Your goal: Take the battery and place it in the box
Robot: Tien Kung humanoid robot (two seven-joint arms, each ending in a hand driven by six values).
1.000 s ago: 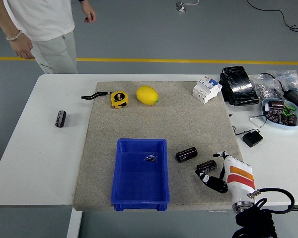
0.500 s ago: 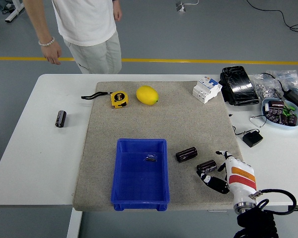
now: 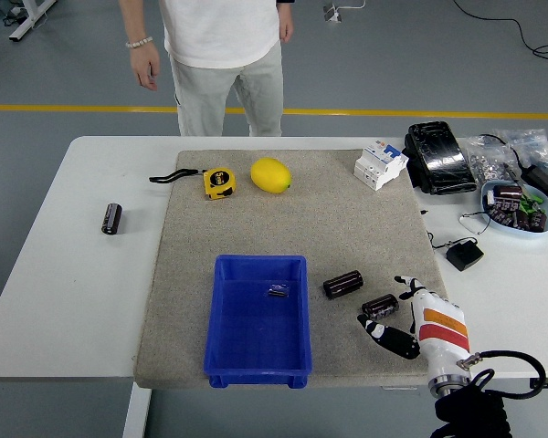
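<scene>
The right hand (image 3: 404,315) lay at the mat's near right corner, its fingers (image 3: 389,335) spread around a battery (image 3: 380,306) without gripping it. A second battery (image 3: 342,284) lay just left. The blue box (image 3: 258,350) held a small dark item (image 3: 278,290). Farther off sat a lemon (image 3: 270,174) and tape measure (image 3: 218,182); a person (image 3: 221,55) stood beyond the table (image 3: 64,292).

The right hand (image 3: 404,315) is white with an orange stripe, black fingers, metal wrist ring and black cables.
</scene>
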